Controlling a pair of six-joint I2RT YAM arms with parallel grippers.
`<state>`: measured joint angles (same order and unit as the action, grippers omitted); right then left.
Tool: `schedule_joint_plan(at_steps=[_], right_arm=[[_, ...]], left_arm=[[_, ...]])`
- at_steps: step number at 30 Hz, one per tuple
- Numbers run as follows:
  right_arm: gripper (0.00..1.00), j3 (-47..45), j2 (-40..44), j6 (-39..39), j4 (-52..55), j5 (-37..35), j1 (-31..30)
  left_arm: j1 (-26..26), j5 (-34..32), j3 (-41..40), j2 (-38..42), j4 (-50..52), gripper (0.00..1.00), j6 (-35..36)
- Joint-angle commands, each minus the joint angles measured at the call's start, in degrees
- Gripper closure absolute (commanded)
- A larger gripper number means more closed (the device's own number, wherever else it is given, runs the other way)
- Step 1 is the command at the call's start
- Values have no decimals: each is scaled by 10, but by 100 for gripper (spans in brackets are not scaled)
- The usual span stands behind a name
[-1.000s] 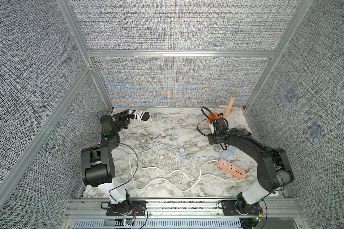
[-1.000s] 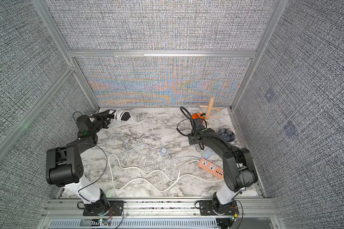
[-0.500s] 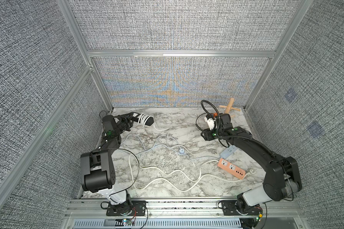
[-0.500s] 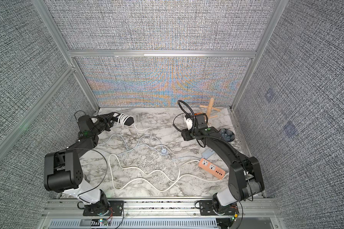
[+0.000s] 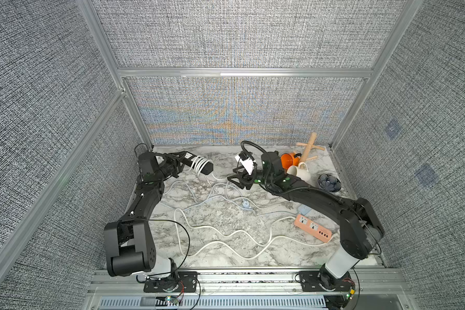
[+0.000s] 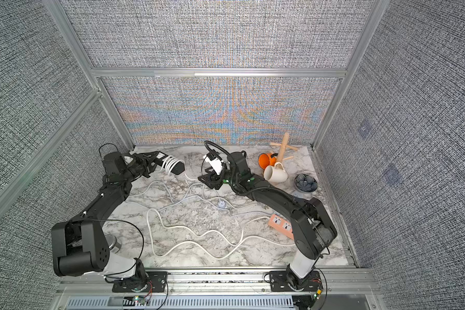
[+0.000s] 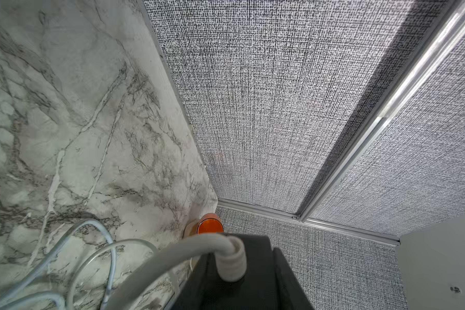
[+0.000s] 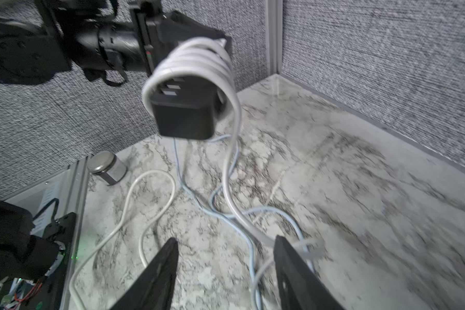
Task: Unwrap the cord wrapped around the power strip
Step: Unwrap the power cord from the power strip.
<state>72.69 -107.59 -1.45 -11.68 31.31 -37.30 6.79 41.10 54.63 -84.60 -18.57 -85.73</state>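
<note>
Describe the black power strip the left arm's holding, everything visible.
The black power strip is a matte plastic-looking bar with rounded corners and pale slots on one face. The left gripper clamps one end, holding it roughly level above the marble table. Several turns of white cord wrap its middle; a loose length hangs to the table.

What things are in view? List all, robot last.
black power strip: 1, black, far left
wrapped cord: 1, white, around it
salmon power strip: 1, salmon, near right
loose cord: 1, white, centre
cable: 1, pale blue, centre
orange mug: 1, orange, far right
cream mug: 1, cream, beside it
mug tree: 1, wooden, far right
bowl: 1, dark blue, right edge
jar: 1, clear, near left
left gripper: 1, black, holding that strip
right gripper: 1, black, open, centre
</note>
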Motion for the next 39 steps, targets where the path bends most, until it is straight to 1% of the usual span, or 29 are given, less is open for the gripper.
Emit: schedule_joint_plan(at_steps=[1, 4, 10, 12, 15, 19, 26, 31, 34, 39], right_arm=[[41, 29, -38, -5, -34, 38, -20], [41, 45, -74, -16, -41, 37, -36], [41, 68, -130, -43, -57, 38, -39], [41, 74, -139, -50, -62, 44, -39], [45, 79, -145, -58, -64, 44, -35], [46, 90, -156, -66, -62, 46, -27], [46, 88, -153, -70, -80, 21, -20], [46, 99, -154, -62, -66, 29, -20], [51, 93, -143, -48, -49, 39, -16], [59, 33, -96, -26, -53, 49, -2]], left_arm=[[-5, 12, 5, 2, -9, 100, 2], [-10, 20, 9, -5, -23, 100, -9], [-15, 29, 8, -8, -25, 100, -8], [-17, 31, 0, -5, -25, 100, -8], [-18, 34, -18, 3, -35, 100, -12], [-19, 31, -42, 23, -41, 100, -14], [-20, 35, -53, 39, -38, 100, -13], [-20, 35, -54, 40, -31, 100, -8], [-20, 31, -55, 39, -31, 100, -10], [-20, 44, -46, 24, -35, 100, -6]])
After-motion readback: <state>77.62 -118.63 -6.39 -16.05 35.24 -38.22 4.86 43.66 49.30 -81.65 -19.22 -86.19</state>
